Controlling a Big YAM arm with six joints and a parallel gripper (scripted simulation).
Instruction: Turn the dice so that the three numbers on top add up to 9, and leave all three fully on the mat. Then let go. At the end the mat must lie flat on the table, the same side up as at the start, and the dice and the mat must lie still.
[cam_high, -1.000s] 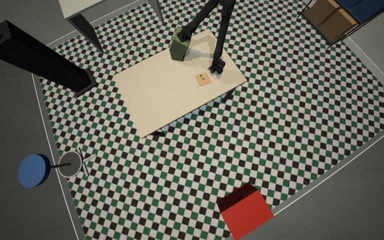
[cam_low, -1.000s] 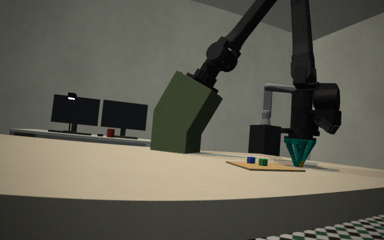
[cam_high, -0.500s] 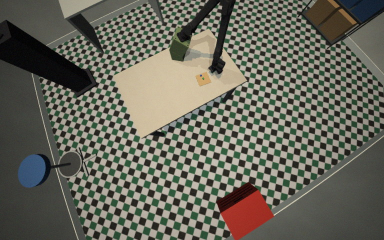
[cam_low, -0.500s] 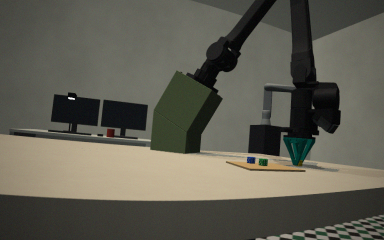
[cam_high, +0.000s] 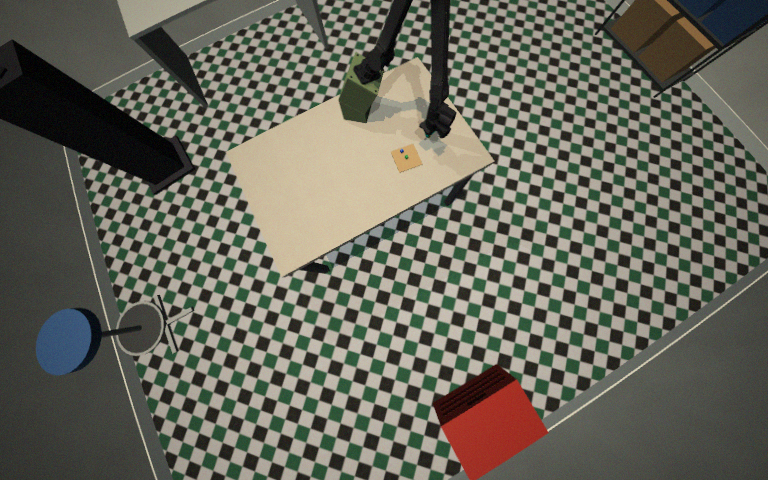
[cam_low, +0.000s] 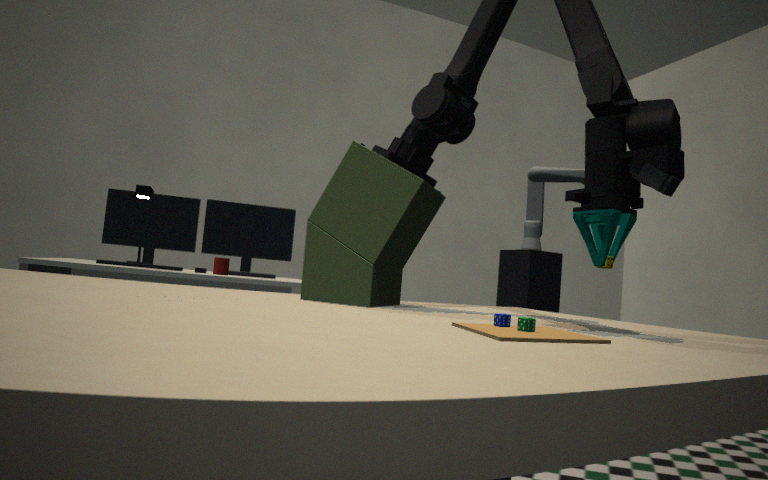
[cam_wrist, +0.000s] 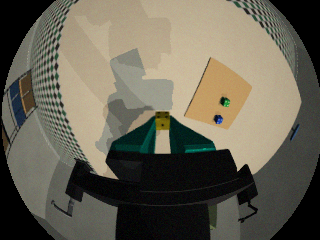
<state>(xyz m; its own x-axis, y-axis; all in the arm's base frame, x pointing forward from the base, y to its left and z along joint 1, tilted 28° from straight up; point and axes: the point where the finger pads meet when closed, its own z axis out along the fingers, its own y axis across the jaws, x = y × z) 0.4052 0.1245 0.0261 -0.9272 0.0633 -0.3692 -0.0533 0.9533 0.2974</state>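
- My jaws were closed on the yellow die (cam_low: 608, 262) (cam_wrist: 162, 121), with one of the teal fingers (cam_low: 621, 232) at each side of it. The jaws pointed down.
- The yellow die was held at the fingertips, raised clear of the table (cam_high: 317, 186) (cam_low: 226, 350) (cam_wrist: 270, 125). In the wrist view, its nearer visible face carried a single dark pip; the pips on its other visible face were too small to count with certainty.
- The tan mat (cam_high: 408, 165) (cam_low: 555, 336) (cam_wrist: 215, 85) lay flat on the table, below the level of my jaws and off to one side. The yellow die was not on it.
- The green die (cam_high: 406, 157) (cam_low: 526, 324) (cam_wrist: 226, 102) and the blue die (cam_high: 401, 151) (cam_low: 501, 320) (cam_wrist: 218, 119) rested on the mat, near each other but apart. Both were fully within its edges. Their top numbers were too small to read.
- My arm rose from the angled green base housing (cam_high: 356, 101) (cam_low: 351, 209), which stood on the same table.
- Beyond the table, two dark monitors (cam_low: 151, 220) (cam_low: 248, 230) and a red cylinder (cam_low: 220, 266) stood on a desk (cam_low: 56, 262).
- A blue stool (cam_high: 65, 341) and a red cabinet (cam_high: 492, 430) stood well apart from the table.
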